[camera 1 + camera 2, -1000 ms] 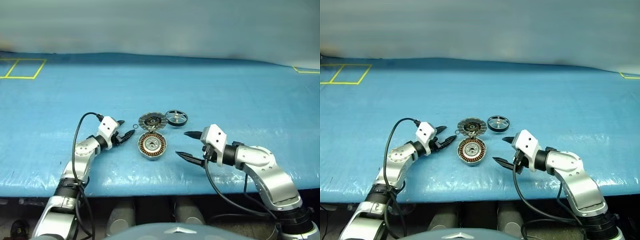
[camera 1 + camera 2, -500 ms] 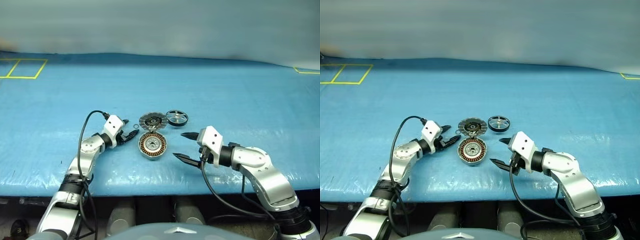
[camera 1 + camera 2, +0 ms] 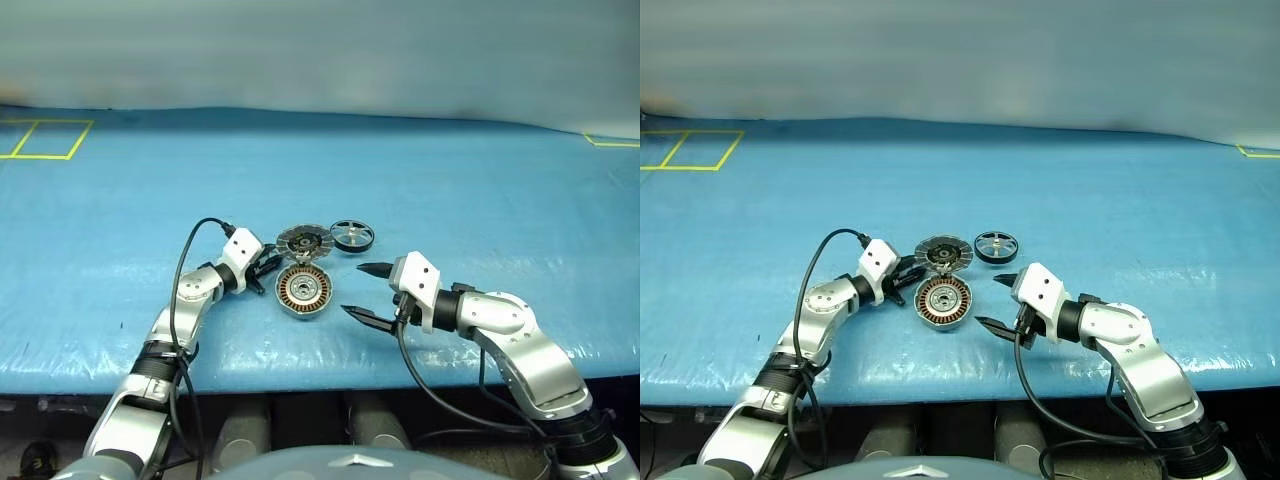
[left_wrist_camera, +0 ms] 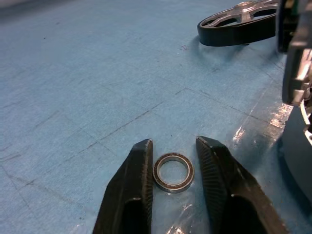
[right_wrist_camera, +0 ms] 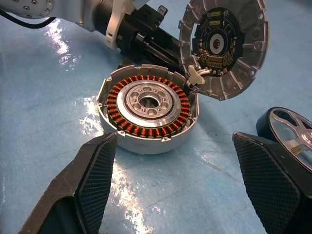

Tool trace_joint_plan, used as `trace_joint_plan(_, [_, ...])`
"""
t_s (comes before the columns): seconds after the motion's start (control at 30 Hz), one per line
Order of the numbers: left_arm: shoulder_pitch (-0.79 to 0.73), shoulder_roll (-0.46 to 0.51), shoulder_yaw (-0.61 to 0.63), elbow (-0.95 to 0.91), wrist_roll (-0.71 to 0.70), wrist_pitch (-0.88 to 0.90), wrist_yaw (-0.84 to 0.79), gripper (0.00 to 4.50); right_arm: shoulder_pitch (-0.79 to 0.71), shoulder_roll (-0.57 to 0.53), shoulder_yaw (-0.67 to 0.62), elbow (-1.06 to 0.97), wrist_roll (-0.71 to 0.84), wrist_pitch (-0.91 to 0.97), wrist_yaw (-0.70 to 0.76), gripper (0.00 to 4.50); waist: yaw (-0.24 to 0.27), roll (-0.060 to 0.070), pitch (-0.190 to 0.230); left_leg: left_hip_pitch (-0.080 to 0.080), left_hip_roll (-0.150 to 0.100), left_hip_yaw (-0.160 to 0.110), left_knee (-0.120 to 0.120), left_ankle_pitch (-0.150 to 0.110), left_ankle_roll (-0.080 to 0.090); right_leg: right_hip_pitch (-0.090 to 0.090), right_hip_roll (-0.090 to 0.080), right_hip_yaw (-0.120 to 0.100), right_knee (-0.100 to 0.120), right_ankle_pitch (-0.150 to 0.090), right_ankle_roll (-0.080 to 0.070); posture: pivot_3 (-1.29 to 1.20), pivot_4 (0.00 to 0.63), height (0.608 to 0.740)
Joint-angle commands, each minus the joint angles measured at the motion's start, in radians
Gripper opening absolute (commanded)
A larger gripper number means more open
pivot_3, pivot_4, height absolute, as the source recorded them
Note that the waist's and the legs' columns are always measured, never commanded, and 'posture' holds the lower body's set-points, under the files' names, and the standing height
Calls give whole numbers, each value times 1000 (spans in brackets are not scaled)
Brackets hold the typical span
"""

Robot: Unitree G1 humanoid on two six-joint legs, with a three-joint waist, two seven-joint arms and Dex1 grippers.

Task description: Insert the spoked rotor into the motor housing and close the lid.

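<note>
Left hand point(image 4: 171, 171): my fingers flank a small bearing ring point(image 4: 173, 171) on the table point(image 3: 480, 180), gaps showing, not yet pinching.
Right hand point(image 5: 185, 183): mine, spread wide near the motor housing point(image 5: 148, 105).

Even, bright overhead light was recorded across the blue desk point(image 3: 450, 190). White glare patches were seen along its glossy front edge and beside the motor housing point(image 5: 147, 108) in the right wrist view. Shadows were short and soft. The far background was blurred. In the left wrist view, the near fingers point(image 4: 131, 195) were slightly soft, the far surface hazier.
</note>
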Motion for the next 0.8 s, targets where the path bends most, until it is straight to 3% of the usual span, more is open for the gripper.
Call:
trace_joint_plan(0.03, [41,15,3,12,12,43,10,667,-13,-9,-8,-6,0,-27,-3,3990,-1,0,0,0,0,0,0,0,0,0,0,0,0,0,0,0,150,740])
trace_joint_plan(0.37, [79,39,87,-76,-99,48,-37,667,-17,9,0,26,11,-40,-9,3990,-9,0,0,0,0,0,-1,0,0,-1,0,0,0,0,0,0,150,740])
trace_joint_plan(0.8, [130,256,68,-417,-278,220,-380,667,11,27,-17,108,56,-79,22,3990,-4,0,2,-2,1,0,-1,0,0,-3,0,0,-1,0,-1,0,150,740])
